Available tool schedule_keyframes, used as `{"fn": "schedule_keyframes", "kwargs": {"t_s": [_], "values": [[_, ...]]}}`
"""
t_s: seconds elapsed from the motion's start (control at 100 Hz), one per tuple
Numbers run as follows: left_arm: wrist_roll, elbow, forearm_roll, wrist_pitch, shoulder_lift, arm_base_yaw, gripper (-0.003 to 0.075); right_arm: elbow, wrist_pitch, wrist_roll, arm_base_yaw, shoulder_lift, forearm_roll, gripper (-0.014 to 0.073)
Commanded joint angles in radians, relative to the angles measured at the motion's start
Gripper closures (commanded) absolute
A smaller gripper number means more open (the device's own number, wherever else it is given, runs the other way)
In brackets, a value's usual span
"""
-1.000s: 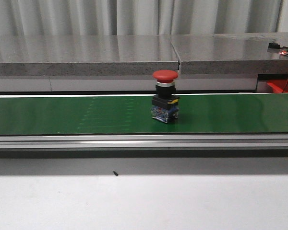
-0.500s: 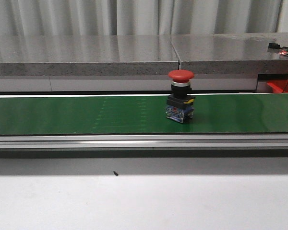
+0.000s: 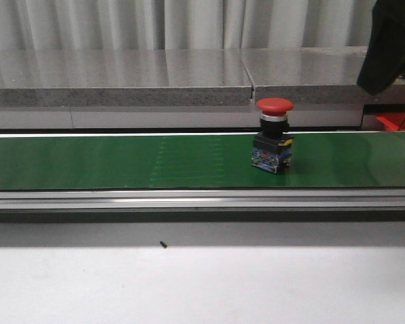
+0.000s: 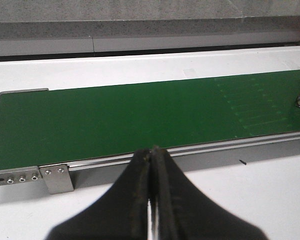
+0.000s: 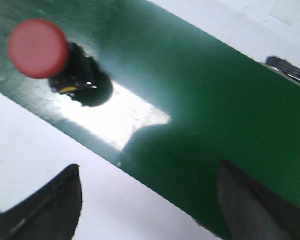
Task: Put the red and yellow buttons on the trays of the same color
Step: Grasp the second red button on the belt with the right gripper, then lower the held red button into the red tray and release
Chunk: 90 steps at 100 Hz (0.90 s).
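Front view, red button [image 3: 275, 133] upright on green belt [image 3: 121, 162]

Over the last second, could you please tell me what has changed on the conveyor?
The red button has travelled rightward along the green belt, staying upright. The right arm has entered the front view at the upper right, its tool open above the belt near the button. Nothing was taken hold of. The left tool is shut and empty; the red tray stayed put.

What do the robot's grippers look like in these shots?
Both are black. The left gripper has two long tapering fingers with a matte, slightly worn surface. The right gripper shows as two dark, blurred finger shapes. No cables or markings are visible.
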Motion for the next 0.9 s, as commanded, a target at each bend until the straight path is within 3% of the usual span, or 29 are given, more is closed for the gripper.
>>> {"fn": "schedule_keyframes", "kwargs": {"t_s": [0.0, 0.35, 0.7, 0.8, 0.89], "values": [[-0.007, -0.025, -0.017, -0.071, 0.008, -0.009, 0.0739, -0.022, -0.018, -0.07, 0.015, -0.023, 0.065, 0.0033], [-0.007, -0.025, -0.017, -0.071, 0.008, -0.009, 0.0739, -0.022, -0.005, -0.262, 0.021, 0.066, 0.296, 0.0033], [-0.007, -0.025, -0.017, -0.071, 0.008, -0.009, 0.0739, -0.022, -0.134, -0.27, 0.021, 0.152, 0.304, 0.0036], [-0.007, -0.025, -0.017, -0.071, 0.008, -0.009, 0.0739, -0.022, -0.153, -0.28, 0.021, 0.152, 0.31, 0.011], [-0.007, -0.025, -0.017, -0.071, 0.008, -0.009, 0.0739, -0.022, -0.159, -0.28, 0.021, 0.152, 0.312, 0.0248]]}}
